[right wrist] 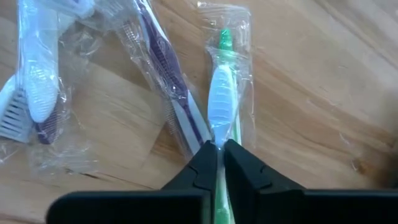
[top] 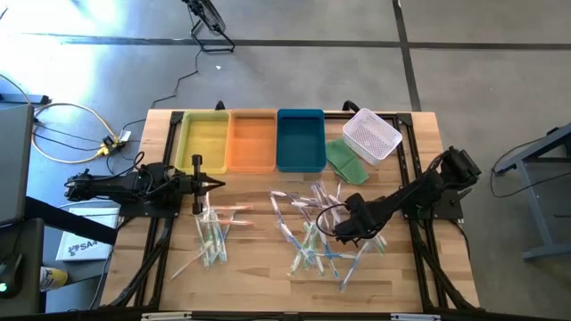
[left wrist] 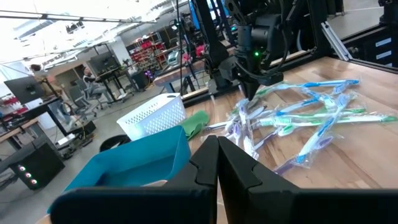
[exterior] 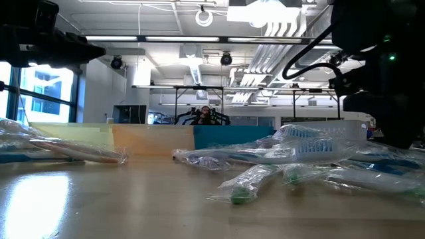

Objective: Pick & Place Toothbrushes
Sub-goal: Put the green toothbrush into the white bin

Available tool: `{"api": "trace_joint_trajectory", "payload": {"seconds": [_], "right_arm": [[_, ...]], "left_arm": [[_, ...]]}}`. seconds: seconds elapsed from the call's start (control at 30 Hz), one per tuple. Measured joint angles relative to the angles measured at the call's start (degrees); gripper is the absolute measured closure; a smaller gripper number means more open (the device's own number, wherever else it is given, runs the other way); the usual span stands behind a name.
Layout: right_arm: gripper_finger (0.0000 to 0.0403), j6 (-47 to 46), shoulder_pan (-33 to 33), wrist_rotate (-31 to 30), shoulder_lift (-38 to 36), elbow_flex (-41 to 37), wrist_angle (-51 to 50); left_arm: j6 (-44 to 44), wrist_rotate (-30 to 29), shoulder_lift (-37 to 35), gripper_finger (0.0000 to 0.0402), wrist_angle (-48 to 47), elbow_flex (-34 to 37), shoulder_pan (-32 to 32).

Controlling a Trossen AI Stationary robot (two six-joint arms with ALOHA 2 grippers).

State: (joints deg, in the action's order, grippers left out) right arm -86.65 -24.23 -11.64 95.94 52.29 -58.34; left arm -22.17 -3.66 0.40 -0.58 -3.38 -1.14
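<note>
Presently the right gripper [right wrist: 217, 149] is down in the larger scatter of toothbrushes [top: 312, 234] on the right half of the tabletop [top: 259, 276], and its jaws are pressed together on one green-and-white toothbrush [right wrist: 221, 93] in a clear wrapper. In the right wrist view that brush runs straight away from the jaws along their own line, its long axis in line with the gripper's reach, and the handle passes between the two fingertips, so the grip sits across the handle, not at the head. A purple-and-white toothbrush [right wrist: 168, 81] lies just beside it at a slant, its wrapper close to the jaws; whether the two wrappers overlap cannot be told. The yellow tray [top: 205, 141], orange tray [top: 252, 143] and blue tray [top: 301, 141] stand in a row at the far side of the tabletop, away from the pile, with the white mesh basket [top: 372, 134] to their right. By judgement, the coming move is a lift clear of the pile, then a carry toward the trays, and the neighbour's wrapper may drag along. The left gripper [top: 198, 185] waits above the smaller heap of toothbrushes on the left, jaws together on nothing, and is the farther arm from the held brush.
</note>
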Motion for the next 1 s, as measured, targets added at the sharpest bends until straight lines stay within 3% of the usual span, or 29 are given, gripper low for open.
{"api": "trace_joint_trajectory", "payload": {"seconds": [0.4,0.77,1.0], "right_arm": [[0.0396,1.3,0.4,1.0,-4.0,0.0,-1.7],[0.0397,4.9,2.5,-3.6,-18.1,0.0,-1.7],[0.0398,9.3,5.2,-11.0,-28.3,0.0,-1.8]], "left_arm": [[0.0,0.0,0.0,0.0402,0.0,0.0,0.0],[0.0,0.0,0.0,0.0402,0.0,0.0,0.0],[0.0,0.0,0.0,0.0402,0.0,0.0,0.0]]}}
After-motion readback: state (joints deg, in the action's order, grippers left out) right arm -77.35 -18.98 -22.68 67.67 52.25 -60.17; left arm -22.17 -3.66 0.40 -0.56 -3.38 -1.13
